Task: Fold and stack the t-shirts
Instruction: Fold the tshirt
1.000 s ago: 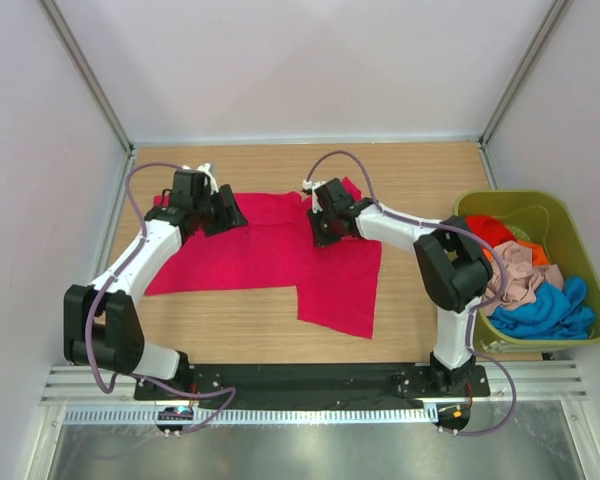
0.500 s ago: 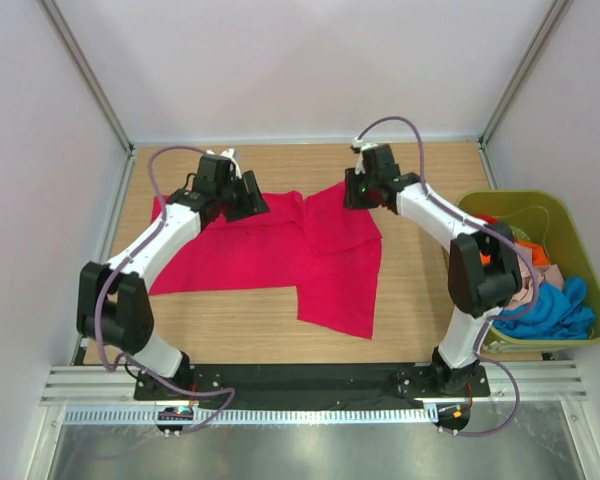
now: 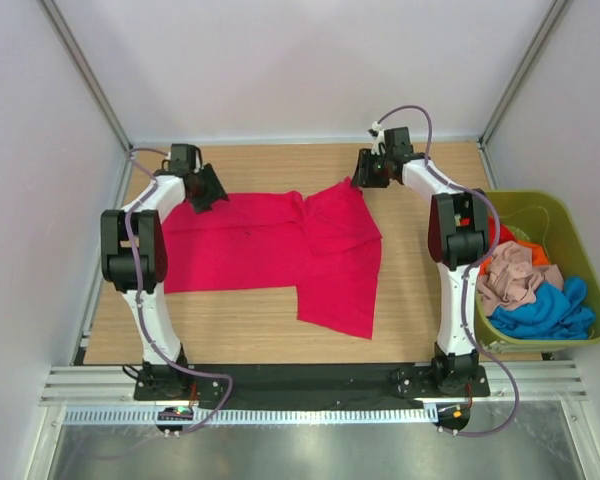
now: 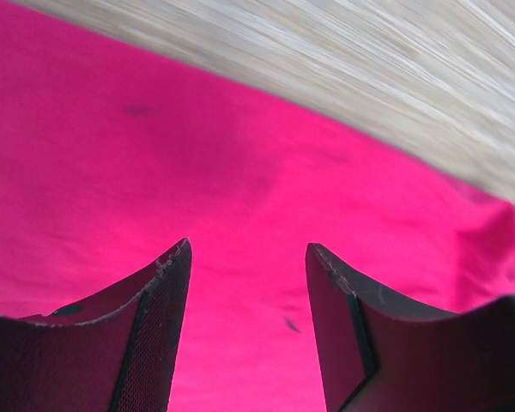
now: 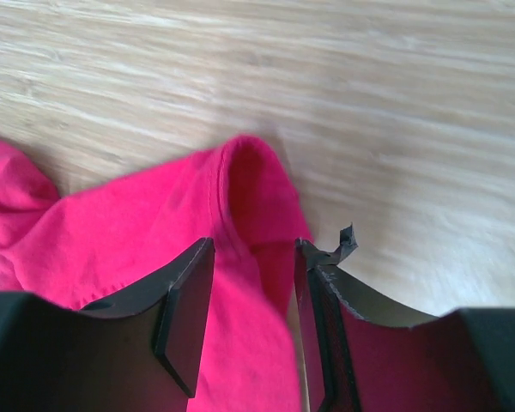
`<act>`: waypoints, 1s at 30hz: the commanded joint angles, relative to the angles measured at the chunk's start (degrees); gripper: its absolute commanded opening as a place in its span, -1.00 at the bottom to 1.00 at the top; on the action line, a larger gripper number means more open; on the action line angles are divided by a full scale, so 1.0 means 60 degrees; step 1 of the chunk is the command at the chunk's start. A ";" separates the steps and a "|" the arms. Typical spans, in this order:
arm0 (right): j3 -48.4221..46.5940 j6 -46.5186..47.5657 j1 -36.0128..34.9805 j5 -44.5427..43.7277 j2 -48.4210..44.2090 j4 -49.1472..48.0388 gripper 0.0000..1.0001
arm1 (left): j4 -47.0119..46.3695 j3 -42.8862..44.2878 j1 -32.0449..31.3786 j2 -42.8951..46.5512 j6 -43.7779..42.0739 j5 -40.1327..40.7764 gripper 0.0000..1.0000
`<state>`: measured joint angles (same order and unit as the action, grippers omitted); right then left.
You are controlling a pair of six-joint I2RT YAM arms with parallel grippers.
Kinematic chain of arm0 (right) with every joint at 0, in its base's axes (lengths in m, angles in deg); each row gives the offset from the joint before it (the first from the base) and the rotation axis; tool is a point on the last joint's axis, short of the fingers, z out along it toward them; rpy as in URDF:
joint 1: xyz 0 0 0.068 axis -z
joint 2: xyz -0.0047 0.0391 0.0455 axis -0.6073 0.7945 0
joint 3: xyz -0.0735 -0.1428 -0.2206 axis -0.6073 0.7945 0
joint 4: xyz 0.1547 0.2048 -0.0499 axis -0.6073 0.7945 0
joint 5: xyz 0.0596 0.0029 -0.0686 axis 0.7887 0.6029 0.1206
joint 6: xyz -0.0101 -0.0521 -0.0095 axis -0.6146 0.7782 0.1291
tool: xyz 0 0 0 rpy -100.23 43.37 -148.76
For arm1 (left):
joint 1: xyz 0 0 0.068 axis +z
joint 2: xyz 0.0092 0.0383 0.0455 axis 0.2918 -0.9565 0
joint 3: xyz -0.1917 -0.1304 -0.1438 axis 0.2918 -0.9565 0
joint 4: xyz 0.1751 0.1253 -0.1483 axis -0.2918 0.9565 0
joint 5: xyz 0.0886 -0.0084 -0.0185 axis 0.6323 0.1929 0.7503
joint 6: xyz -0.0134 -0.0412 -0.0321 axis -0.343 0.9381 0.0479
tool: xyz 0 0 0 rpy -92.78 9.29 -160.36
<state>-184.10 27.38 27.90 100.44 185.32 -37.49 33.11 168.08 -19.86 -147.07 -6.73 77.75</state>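
The left jaws are apart, and nothing is pinched between them. In the gap and right under them is the crimson-red t-shirt [image 4: 240,215], lying flat on the counter [image 4: 386,60]. Bare wood starts just past the cloth edge, so these jaws are over the far edge of the shirt.

The right jaws are apart too. A little rolled corner [image 5: 251,184] of the red shirt pokes into their gap. I cannot tell if it touches them. There is wood past it and beside it, so this is the far right tip.

From above, the shirt lies long from left to right. Its far edge runs from one pair of jaws to the other, but only the right pair is next to its own corner. On the right, a flap reaches down toward the near side.

I think both pairs must pinch the cloth and bring the far edge toward the near side.

The other t-shirts [image 3: 525,290] are bunched in the green tub [image 3: 525,197], well apart on the right
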 commanded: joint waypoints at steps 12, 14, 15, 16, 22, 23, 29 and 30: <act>0.0313 -0.1294 0.0279 0.0269 0.0356 -0.2537 -0.98 | 0.0349 0.1735 0.1566 -0.1878 -0.0068 0.0923 0.14; 0.0857 -0.1776 0.0468 -0.0624 0.0062 -0.3253 -0.98 | 0.0437 0.1969 0.1669 -0.2112 -0.0025 0.1085 0.14; 0.1498 -0.1938 0.0499 -0.0931 -0.0259 -0.3649 -0.98 | 0.0466 0.2057 0.1698 -0.2185 -0.0010 0.1187 0.14; 0.1838 -0.2071 0.0528 -0.1428 -0.0421 -0.4320 -0.98 | 0.0481 0.2131 0.1727 -0.2259 0.0005 0.1218 0.14; 0.3363 -0.2964 0.0557 -0.3598 -0.1037 -0.5365 -0.98 | 0.0847 0.3024 0.1874 -0.3035 0.0137 0.1581 0.14; 0.3495 -0.3052 0.0543 -0.3847 -0.1067 -0.5469 -0.98 | 0.0848 0.3069 0.1889 -0.3079 0.0137 0.1613 0.14; 0.3453 -0.3522 0.0543 -0.3645 -0.0877 -0.5353 -0.71 | 0.0994 0.3624 0.1904 -0.3183 0.0166 0.1002 0.14; 0.3453 -0.3493 0.0543 -0.3601 -0.0950 -0.5294 -0.61 | 0.1110 0.3713 0.1918 -0.3110 0.0137 0.0824 0.14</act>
<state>-162.96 7.71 30.32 83.67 181.78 -67.10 37.15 188.32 -9.57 -164.44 -5.35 83.04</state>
